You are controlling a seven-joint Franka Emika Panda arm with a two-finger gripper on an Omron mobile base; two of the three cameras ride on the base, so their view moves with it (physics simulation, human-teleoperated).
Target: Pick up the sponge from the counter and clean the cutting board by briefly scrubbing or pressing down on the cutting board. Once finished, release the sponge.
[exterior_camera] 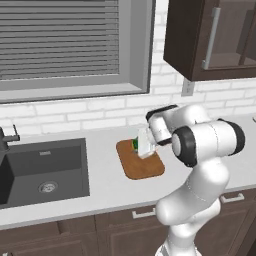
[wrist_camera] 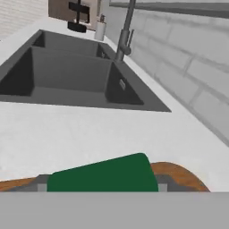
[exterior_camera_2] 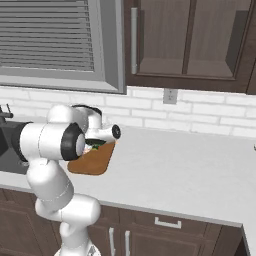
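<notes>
White arm bent low, pincer (exterior_camera: 141, 148) clamping sponge (wrist_camera: 103, 175) on board (exterior_camera: 141, 165).

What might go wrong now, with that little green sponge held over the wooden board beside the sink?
1. The small green-topped sponge sits near the back edge of the brown wooden cutting board; scrubbing could slide it off onto the light grey counter.
2. The gripper partly hides the sponge in both base views, so a slipping grip would probably be hard to spot.

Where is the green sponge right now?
The sponge is in the gripper, over the back end of the brown cutting board on the counter, to the right of the sink.
</notes>
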